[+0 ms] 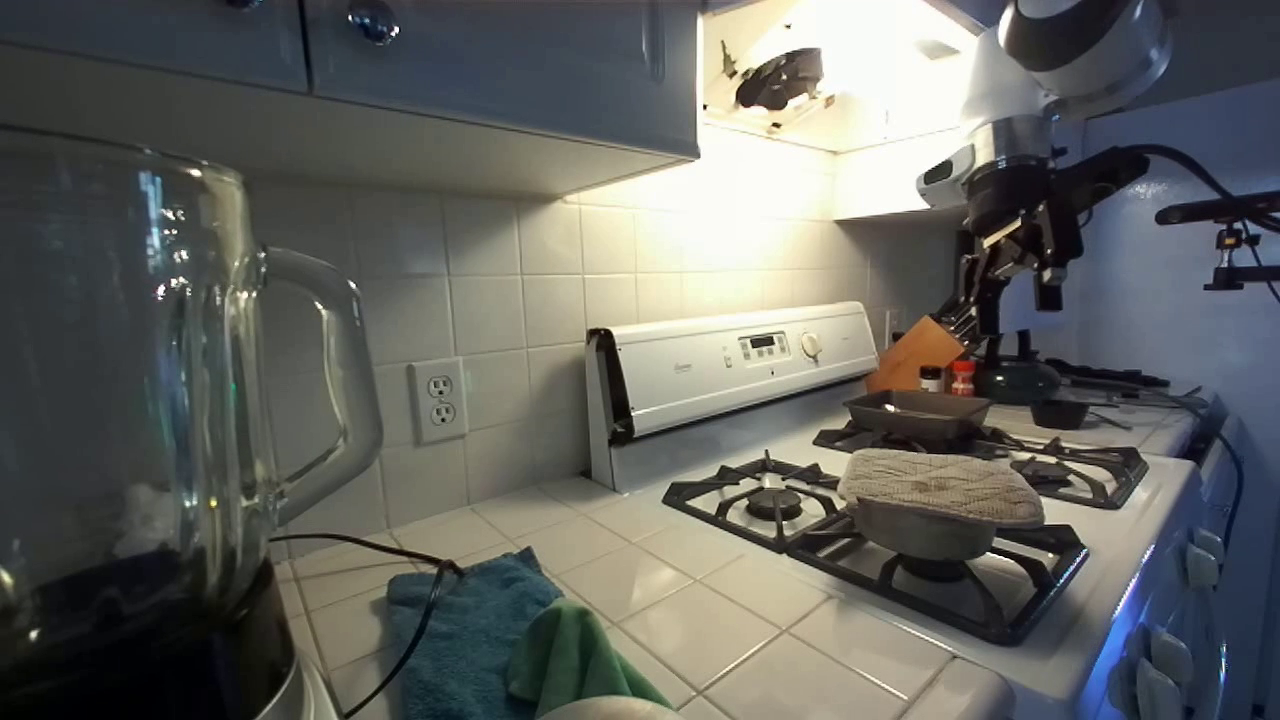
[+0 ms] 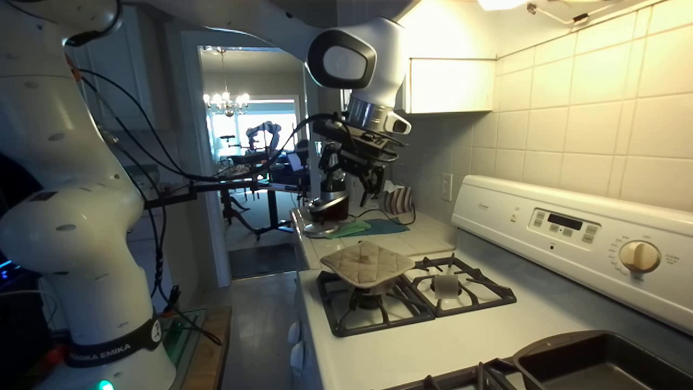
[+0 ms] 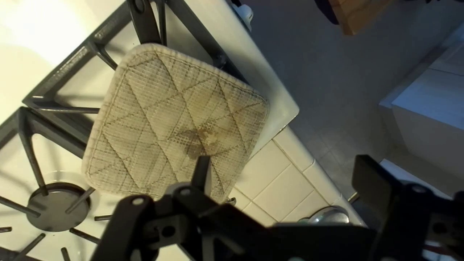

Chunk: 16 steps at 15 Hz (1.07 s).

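Note:
My gripper (image 3: pixel 282 172) is open with nothing between its fingers; in an exterior view the gripper (image 1: pixel 1018 295) hangs in the air above the stove. A square, quilted beige pot holder (image 3: pixel 174 123) with a brown stain is nearest; one fingertip overlaps its edge in the wrist view, but the gripper is well above it. The pot holder also shows in both exterior views (image 1: pixel 940 485) (image 2: pixel 368 262). It lies flat over a grey metal pot (image 1: pixel 925 530) on a front burner grate, hiding the pot's top. A black handle (image 3: pixel 145 23) sticks out from beneath it.
A dark baking pan (image 2: pixel 606 360) sits on another grate. The tiled counter (image 1: pixel 830 655) bears a glass blender (image 1: pixel 150 350), a blue towel (image 1: pixel 475 620) and a green cloth (image 1: pixel 575 655). A knife block (image 1: pixel 915 355) and kettle (image 1: pixel 1015 380) stand beyond. Cabinets (image 1: pixel 500 75) hang above.

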Each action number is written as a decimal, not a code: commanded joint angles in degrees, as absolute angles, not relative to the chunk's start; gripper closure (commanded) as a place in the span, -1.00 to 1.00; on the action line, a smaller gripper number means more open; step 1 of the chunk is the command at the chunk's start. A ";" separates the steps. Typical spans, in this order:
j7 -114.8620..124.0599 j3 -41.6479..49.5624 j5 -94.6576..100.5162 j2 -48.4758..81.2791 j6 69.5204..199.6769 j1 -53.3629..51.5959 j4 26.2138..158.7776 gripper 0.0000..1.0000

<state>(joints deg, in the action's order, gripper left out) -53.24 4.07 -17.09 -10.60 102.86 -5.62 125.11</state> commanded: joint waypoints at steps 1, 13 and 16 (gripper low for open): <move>-58.82 2.65 -20.06 -7.57 106.75 -5.70 125.21 -1.00; -66.27 -2.60 -21.25 -3.56 117.58 -5.94 125.61 -1.00; -67.15 -2.39 -22.41 -3.56 117.51 -5.73 125.57 -1.00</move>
<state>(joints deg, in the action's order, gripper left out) -67.21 -2.01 -22.43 -3.56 117.68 -6.12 125.69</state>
